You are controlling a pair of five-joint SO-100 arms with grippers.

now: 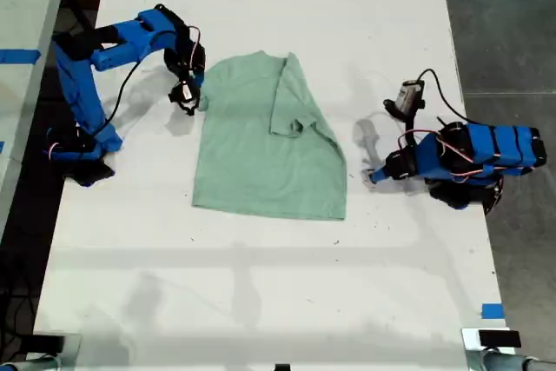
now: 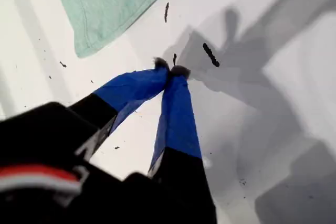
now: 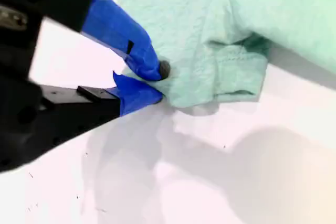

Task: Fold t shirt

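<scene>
Shirt folding, halfway-ish: the pale mint-green cotton t shirt (image 1: 261,149) is lying mid-table with one sleeve side already flapped over.

My second gripper (image 3: 152,82) is pinching the shirt's edge at the exterior view's left, probably for the matching flap. My first gripper (image 2: 170,69) is sitting closed on nothing, just off the hem on the white table (image 1: 261,284). Plenty of bare room all around.

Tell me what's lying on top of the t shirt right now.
Only its own cloth: one side of the t shirt is folded over onto the body, sleeve on top. My second gripper pinches the other sleeve's edge. Anything beneath the flap is covered.
</scene>
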